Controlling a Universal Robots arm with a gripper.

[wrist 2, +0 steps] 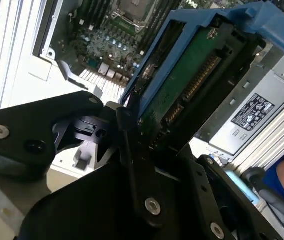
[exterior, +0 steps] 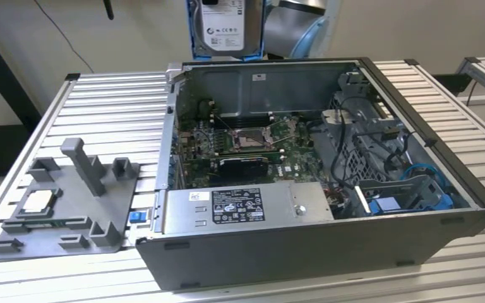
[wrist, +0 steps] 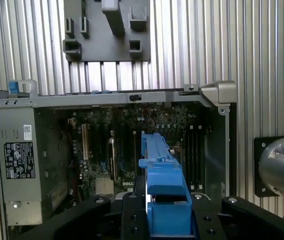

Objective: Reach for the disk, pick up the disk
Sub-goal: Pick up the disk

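Observation:
The disk [exterior: 222, 28], silver-grey with a white label and clipped in a bright blue frame, hangs upright in the air above the back wall of the open computer case [exterior: 310, 252]. My gripper [wrist: 169, 212] is shut on it: in the first wrist view the black fingers [wrist: 132, 215] press on either side of the blue frame [wrist: 164, 180]. In the second wrist view the disk [wrist 2: 192, 85] shows its green circuit-board underside, held in the black jaws, with the motherboard far below it.
The case lies open on a slatted metal table [exterior: 99, 95], with a motherboard [exterior: 242, 145], a power supply [exterior: 242, 205] and a blue bracket [exterior: 386, 205] inside. A grey fixture [exterior: 65, 202] holding a small square chip [exterior: 38, 201] sits at the exterior view's left.

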